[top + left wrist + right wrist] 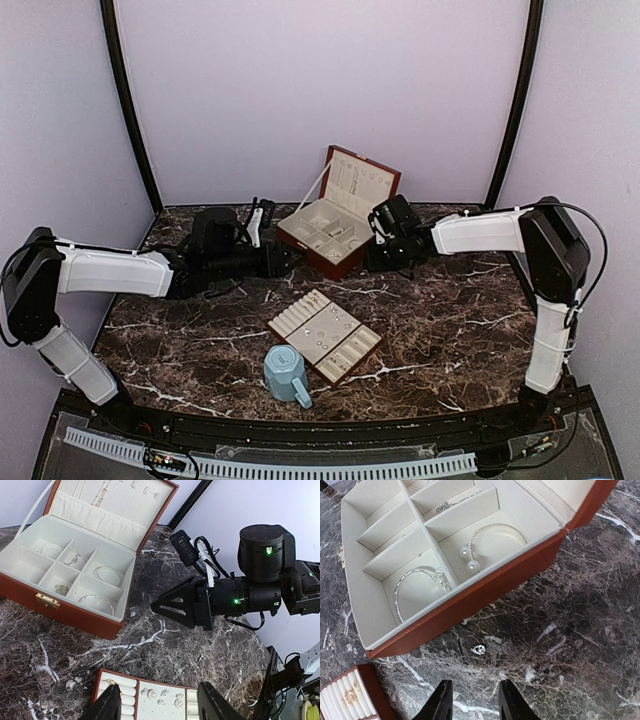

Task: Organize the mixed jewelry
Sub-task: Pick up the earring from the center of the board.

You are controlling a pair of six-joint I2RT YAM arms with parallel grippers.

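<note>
From above, the open jewelry box (335, 228) stood at the far middle of the dark marble table (450, 330). The flat tray (325, 335) and the blue mug (287, 375) were nearer to the arm bases. The left gripper (283, 260) and the right gripper (380, 245) were on either side of the box, probably because the pieces belong in its compartments. Plain lilac walls and two black poles closed the room.

In the left wrist view, the left gripper's fingers (215, 705) were spread, with nothing between them. They hung above the tray, where tiny studs (152, 694) sat in the cream lining. Most compartments of the box held only one piece, so the sorting seemed partly done.

In the right wrist view, the right gripper's fingers (440, 702) were also apart and empty. They pointed toward a loose stud (478, 650) that lay on the marble just beside the box's outer wall, and I judge this was the piece to collect next. Inside the box, the pearl-ended bangle (492, 532) and the thin hoop (415, 587) lay in neighbouring compartments.
</note>
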